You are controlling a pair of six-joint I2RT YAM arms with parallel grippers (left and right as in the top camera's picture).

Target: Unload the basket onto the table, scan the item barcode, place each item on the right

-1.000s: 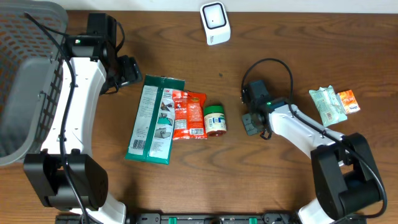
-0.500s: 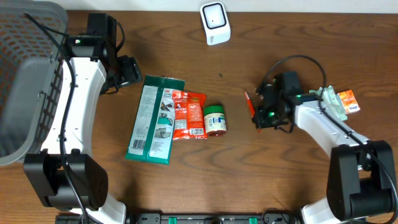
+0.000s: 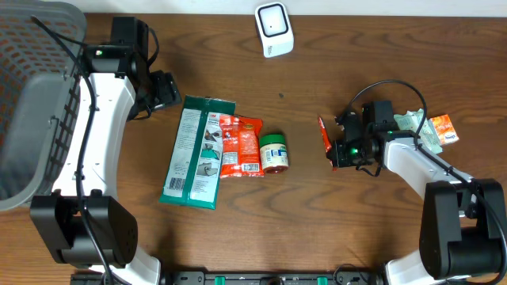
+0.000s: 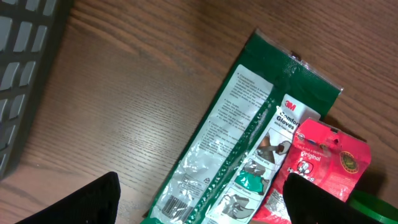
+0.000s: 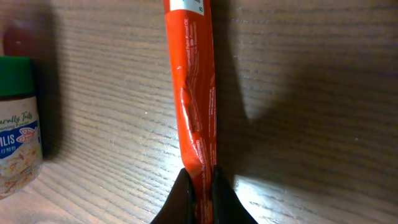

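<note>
1. Left arm (image 3: 89, 134) first: a long white shell link, capped at each end by chunky black joint housings.
2. A thin black cable (image 3: 82, 150) runs down that white shell.
3. There's a small green light (image 3: 99, 53) glowing on the upper black housing.
4. The left gripper (image 3: 166, 89) is black all over. Up close, its fingers (image 4: 81, 202) are matte black slabs with angled edges.
5. Right arm (image 3: 408, 162): same scheme, with a white shell and rounded black joints.
6. A black cable loop (image 3: 394, 85) arches over its wrist, and a second green lamp (image 3: 343, 147) sits beside it.
7. The right gripper (image 5: 200, 194) has dark fingers that taper.
</note>
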